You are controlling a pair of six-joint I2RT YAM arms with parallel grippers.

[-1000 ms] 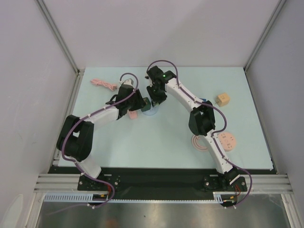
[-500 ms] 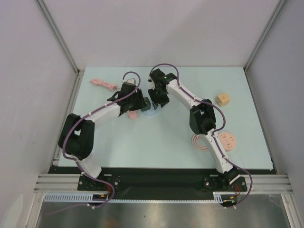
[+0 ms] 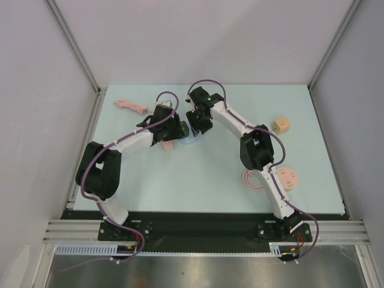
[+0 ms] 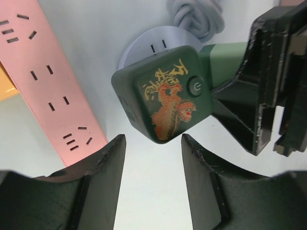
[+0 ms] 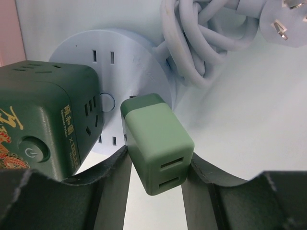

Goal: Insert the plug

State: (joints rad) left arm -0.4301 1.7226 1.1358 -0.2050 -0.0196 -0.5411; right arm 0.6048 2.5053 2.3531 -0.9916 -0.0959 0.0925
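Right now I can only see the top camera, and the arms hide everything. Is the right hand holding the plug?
Observer: Yes. The right wrist view shows the right gripper shut on a light green plug.
Operator: What does it go into?
Observer: The round white power strip beneath it, with a dark green cube right beside it. The cube has socket slots on the side facing the plug.
Operator: Is the left hand holding the cube?
Observer: No. The left wrist view shows the left gripper open, with its jaws apart and not closed on the cube.
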